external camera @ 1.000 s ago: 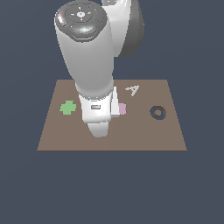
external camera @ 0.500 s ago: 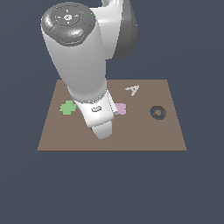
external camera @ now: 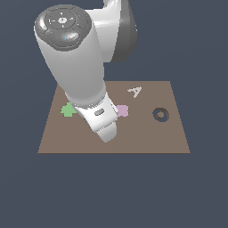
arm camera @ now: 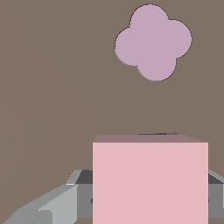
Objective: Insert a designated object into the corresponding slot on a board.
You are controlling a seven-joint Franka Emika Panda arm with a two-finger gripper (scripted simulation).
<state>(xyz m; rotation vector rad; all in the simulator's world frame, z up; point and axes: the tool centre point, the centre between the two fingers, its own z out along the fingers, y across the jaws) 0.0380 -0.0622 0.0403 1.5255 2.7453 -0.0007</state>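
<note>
In the wrist view the pink square tile, the designated object (arm camera: pixel 150 179), fills the space between my grey fingers (arm camera: pixel 52 203), and my gripper (arm camera: pixel 150 199) is shut on it. A thin dark blue sliver of the slot (arm camera: pixel 158 133) shows just past the tile's far edge; the rest is hidden under the tile. The brown board (external camera: pixel 147 138) lies flat, with its white letter "A" (external camera: pixel 135 91). In the exterior view my arm and hand (external camera: pixel 103 124) cover the board's middle, hiding the tile and the slot.
A mauve lobed piece (arm camera: pixel 153 42) (external camera: pixel 122 110) lies on the board just beyond the tile. A green cross-shaped piece (external camera: pixel 68 110) sits near the board's edge on the exterior view's left, and a dark round ring (external camera: pixel 160 115) on its right.
The arm's upper part has swung toward the exterior view's left, while the hand has shifted slightly right and lower over the board.
</note>
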